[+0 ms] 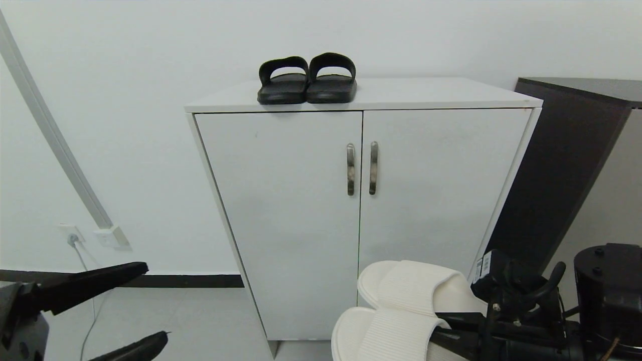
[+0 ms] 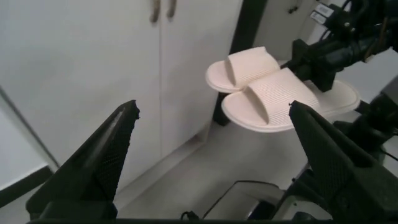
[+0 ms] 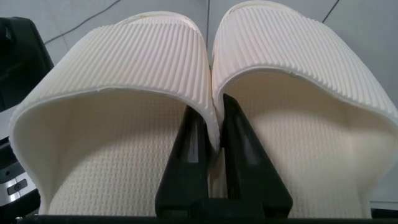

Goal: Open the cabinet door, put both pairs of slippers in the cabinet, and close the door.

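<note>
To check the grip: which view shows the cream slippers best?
The right wrist view: close up, the right gripper pinches the cream slippers by their touching straps. The left wrist view shows the whole pair farther off; the head view, their tops.

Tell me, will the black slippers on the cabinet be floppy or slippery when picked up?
Probably stiff: the black slippers keep their straps arched upright unsupported. Likely light, as they look like moulded foam. Their flat soles on the cabinet top should slide rather than roll or tip.
</note>
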